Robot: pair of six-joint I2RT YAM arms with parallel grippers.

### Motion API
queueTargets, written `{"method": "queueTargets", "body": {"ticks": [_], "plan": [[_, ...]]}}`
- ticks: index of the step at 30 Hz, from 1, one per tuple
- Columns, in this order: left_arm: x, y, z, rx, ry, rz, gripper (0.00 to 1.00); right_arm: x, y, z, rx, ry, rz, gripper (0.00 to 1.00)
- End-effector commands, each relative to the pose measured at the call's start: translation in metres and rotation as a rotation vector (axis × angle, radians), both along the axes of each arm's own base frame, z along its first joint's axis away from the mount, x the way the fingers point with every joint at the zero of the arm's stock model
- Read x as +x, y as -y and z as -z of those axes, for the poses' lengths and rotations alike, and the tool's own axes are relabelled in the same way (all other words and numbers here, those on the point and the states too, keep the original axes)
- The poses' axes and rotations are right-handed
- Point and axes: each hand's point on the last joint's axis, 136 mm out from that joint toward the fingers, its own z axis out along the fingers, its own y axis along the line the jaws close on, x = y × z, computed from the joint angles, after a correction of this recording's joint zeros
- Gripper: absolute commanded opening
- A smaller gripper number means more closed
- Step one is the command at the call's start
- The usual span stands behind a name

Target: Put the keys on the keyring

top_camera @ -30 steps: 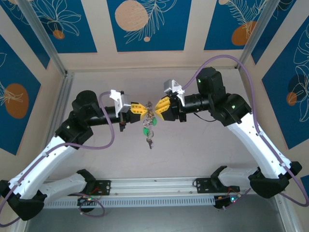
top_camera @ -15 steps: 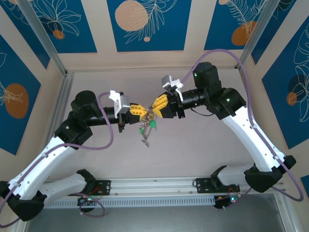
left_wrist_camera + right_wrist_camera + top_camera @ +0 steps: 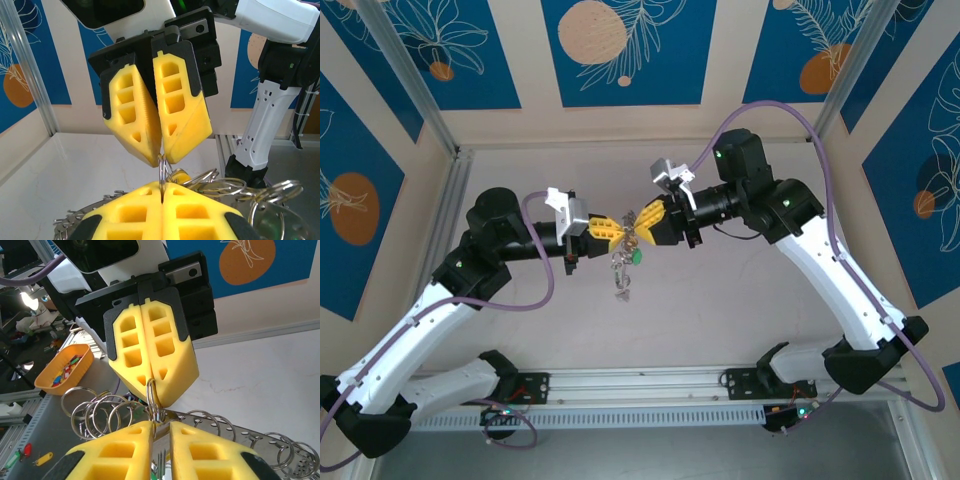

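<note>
Tools nose to nose at the keyring, keys dangling beneath

Left tool (image 3: pixel 614 232) was pressed fully together on the wire of the keyring (image 3: pixel 629 238). In its own wrist view its fingers (image 3: pixel 132 212) met flush, with the wire rising out of the seam. Right tool (image 3: pixel 644 230) faced it tip to tip. Its fingers (image 3: pixel 200 455) showed only a narrow slot with the same wire running through, so it looked ready to nip the ring as well, just beside the left grip. The keyring hung in the air between the two, well above the table (image 3: pixel 740 310). The keys (image 3: pixel 621 285) dangled under it, a green-headed key (image 3: pixel 636 257) nearest the ring. Whether every key was already threaded could not be told.

The step in hand appeared to be working a key along the wire while the left tool steadied the ring. Doing it well would have called for the left tool to act as a firm anchor and for the right tool to move slowly along the line of the wire, never across it. With two tools so close together, a twist could bend the thin loop or flick it free. Neighbouring wire loops (image 3: pixel 102 412) crowded the pinch point, so the right tool needed to bite on one strand, not several. Any jerk would have set the hanging keys swinging, so small, smooth motions suited best
</note>
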Motion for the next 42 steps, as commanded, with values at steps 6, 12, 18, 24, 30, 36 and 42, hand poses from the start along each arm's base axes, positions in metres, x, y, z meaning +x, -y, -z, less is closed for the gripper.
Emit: {"method": "queueTargets", "body": {"ticks": [6, 12, 18, 24, 30, 36, 42], "plan": [[-0.009, -0.007, -0.025, -0.052, 0.079, 0.018, 0.0, -0.014, -0.003, -0.004, 0.005, -0.026, -0.064, 0.11], [-0.01, -0.008, -0.027, -0.056, 0.085, 0.016, 0.0, -0.012, -0.006, -0.002, 0.003, -0.041, -0.068, 0.0], [-0.012, -0.009, -0.027, -0.058, 0.088, 0.021, 0.0, -0.004, -0.01, 0.003, -0.027, -0.085, -0.046, 0.0], [-0.013, -0.01, -0.027, -0.06, 0.096, 0.02, 0.0, 0.001, -0.014, 0.007, -0.058, -0.119, -0.038, 0.0], [-0.014, -0.011, -0.026, -0.059, 0.103, 0.018, 0.0, 0.001, -0.018, 0.015, -0.096, -0.151, -0.045, 0.0], [-0.015, -0.01, -0.027, -0.062, 0.109, 0.025, 0.0, -0.005, -0.025, 0.023, -0.136, -0.195, -0.086, 0.0], [-0.018, -0.011, -0.028, -0.068, 0.119, 0.039, 0.0, -0.008, -0.029, 0.02, -0.136, -0.214, -0.111, 0.0]]}}
